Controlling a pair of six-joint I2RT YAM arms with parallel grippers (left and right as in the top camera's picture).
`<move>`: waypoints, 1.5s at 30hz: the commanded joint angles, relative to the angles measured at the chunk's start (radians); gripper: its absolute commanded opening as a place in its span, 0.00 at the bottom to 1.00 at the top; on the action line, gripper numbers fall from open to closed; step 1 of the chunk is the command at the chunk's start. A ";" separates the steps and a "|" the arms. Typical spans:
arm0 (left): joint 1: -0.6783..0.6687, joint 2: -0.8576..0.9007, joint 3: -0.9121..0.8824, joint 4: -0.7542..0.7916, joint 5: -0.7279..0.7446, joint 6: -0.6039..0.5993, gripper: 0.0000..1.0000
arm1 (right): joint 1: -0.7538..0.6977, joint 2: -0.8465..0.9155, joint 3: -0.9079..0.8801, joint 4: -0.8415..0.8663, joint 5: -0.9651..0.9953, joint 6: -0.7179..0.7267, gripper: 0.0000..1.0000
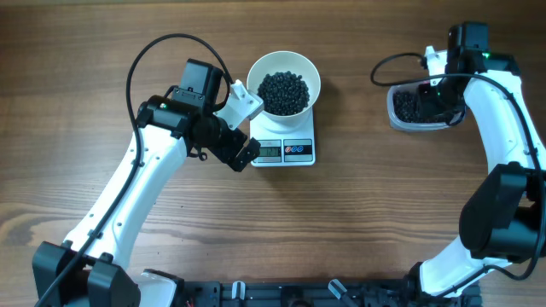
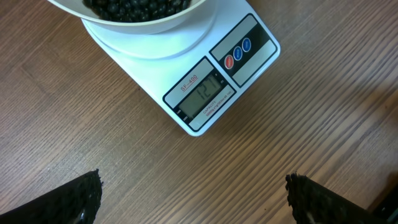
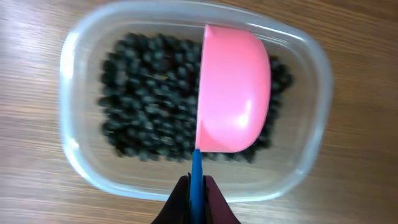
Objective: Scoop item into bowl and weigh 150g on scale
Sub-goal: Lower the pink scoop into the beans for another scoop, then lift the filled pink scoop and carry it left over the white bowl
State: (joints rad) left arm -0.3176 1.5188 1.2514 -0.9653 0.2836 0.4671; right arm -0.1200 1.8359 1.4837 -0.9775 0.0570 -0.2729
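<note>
At the near edge of the surface (image 1: pixel 341 222), brown with a fine wood grain, the dark arm bases are seen. The grain fills every view to its borders.

From the near left, the white left arm (image 1: pixel 124 183) is stretched toward the middle, with a black cable (image 1: pixel 162 41) looped above its wrist. The left fingers (image 1: pixel 243 153) are spread wide and nothing is held between them. They are placed just beside the front left corner of the scale (image 1: pixel 303 130). In the left wrist view their dark, textured tips are seen in the two lower corners, with bare wood between.

The scale is set flat on the surface, its front nearest. A grey display (image 2: pixel 202 93) is shown there, and the digits appear to read 121. Beside it three round buttons (image 2: pixel 238 52) are seen, one red and two blue.

On the scale the bowl (image 1: pixel 256 81) is set upright, and a heap of beads (image 1: pixel 283 91) is held in it.

Well apart at the far right, a clear tub (image 3: pixel 68 81) rests on the surface, with more beads spread over its floor. The blue handle of a pink scoop (image 3: pixel 233 93) is pinched by the right fingers (image 3: pixel 214 202), which are pressed against it. The scoop is held over the right part of the tub, rounded back up. Whether it touches the beads cannot be told.
</note>
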 commanded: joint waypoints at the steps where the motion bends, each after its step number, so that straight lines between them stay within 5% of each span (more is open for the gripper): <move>1: 0.006 0.006 0.007 0.000 0.014 0.016 1.00 | -0.002 0.023 -0.005 0.021 -0.140 0.071 0.04; 9: 0.006 0.006 0.007 0.000 0.014 0.016 1.00 | -0.002 0.023 -0.005 0.007 -0.277 0.063 0.04; 20: 0.006 0.006 0.007 0.000 0.014 0.016 1.00 | -0.002 0.023 -0.005 -0.050 0.085 -0.097 0.04; 31: 0.006 0.006 0.007 0.000 0.015 0.016 1.00 | -0.002 0.023 -0.005 -0.079 -0.370 -0.089 0.04; 36: 0.006 0.006 0.007 0.000 0.015 0.016 1.00 | -0.002 0.024 -0.005 -0.101 -0.301 -0.071 0.04; 45: 0.006 0.006 0.007 0.000 0.014 0.016 1.00 | -0.012 0.024 -0.005 -0.125 0.146 -0.038 0.04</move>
State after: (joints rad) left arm -0.3176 1.5188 1.2514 -0.9649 0.2836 0.4671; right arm -0.1200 1.8366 1.4799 -1.0946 0.0013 -0.3267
